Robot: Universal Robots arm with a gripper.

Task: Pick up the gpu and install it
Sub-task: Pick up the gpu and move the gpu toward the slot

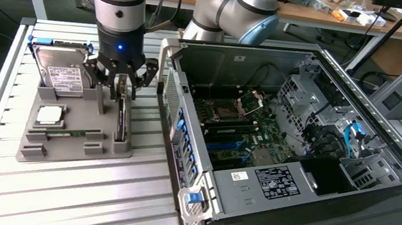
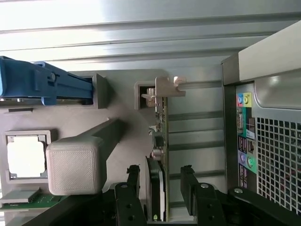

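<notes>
The gpu [image 2: 157,188] stands upright on edge in the grey tray [image 2: 122,117], green board with black cooler

Bright even light; glare washes the table [image 2: 117,19].

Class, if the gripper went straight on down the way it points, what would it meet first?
Probably the gpu, standing on edge in the gray tray; the open gripper straddles it, though depth is unclear.
</notes>
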